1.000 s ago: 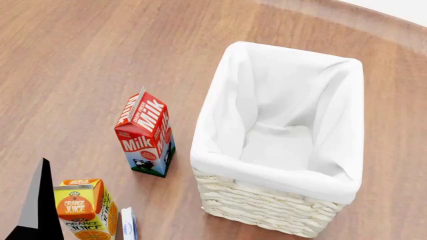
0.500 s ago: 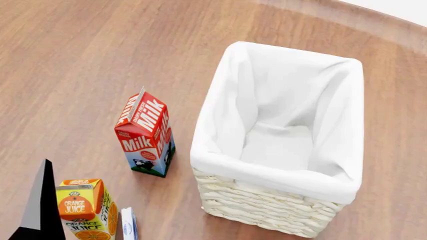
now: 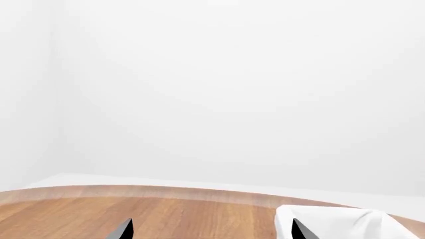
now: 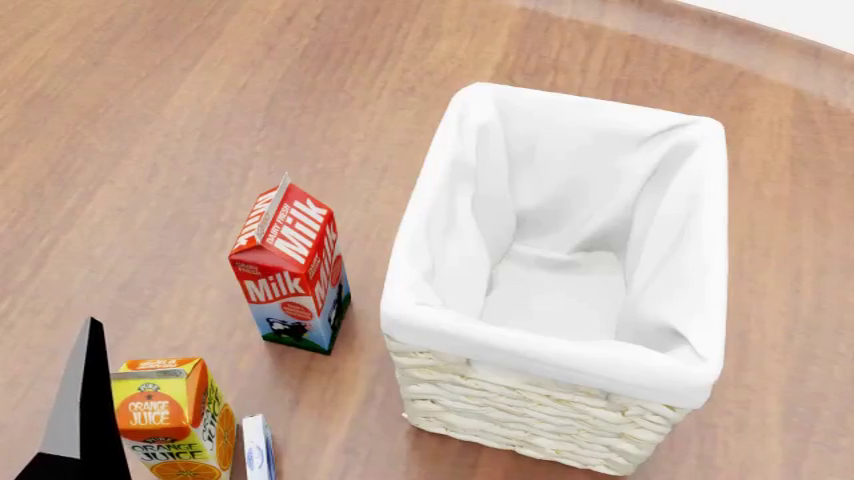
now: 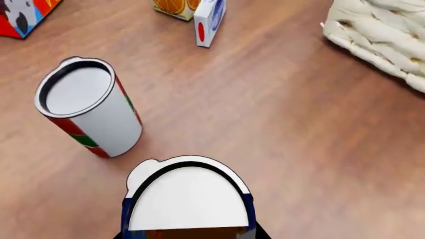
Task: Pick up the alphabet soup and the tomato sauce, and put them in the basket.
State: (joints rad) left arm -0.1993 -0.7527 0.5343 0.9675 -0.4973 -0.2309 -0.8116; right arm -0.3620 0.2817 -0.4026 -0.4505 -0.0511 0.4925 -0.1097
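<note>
Basket [image 4: 574, 270] upright near far table [image 4: 160, 120] edge, open wood around it. Left gripper [image 3: 211, 233] raised, level, fingertips apart, empty. Soup [image 5: 187, 204] directly beneath right wrist camera; right gripper state: cannot tell. Sauce [image 5: 89, 112] upright beside soup, apart.

In the right wrist view, the blue-labelled alphabet soup can with its pale lid [image 5: 188, 205] is cut off by the picture's edge, so its lower band stays unseen; the right gripper's dark fingertips just show at the bottom edge, either side of the can. The cream wicker basket [image 5: 378, 37] shows only one woven corner there, and the red-and-white milk carton [image 5: 23, 15] only a corner. In the head view, the orange juice carton [image 4: 171, 420] and the small white-and-blue box [image 4: 256, 448] run off the frame. The left gripper [image 3: 209, 230] shows only two dark fingertips [image 3: 123, 231], well apart.
</note>
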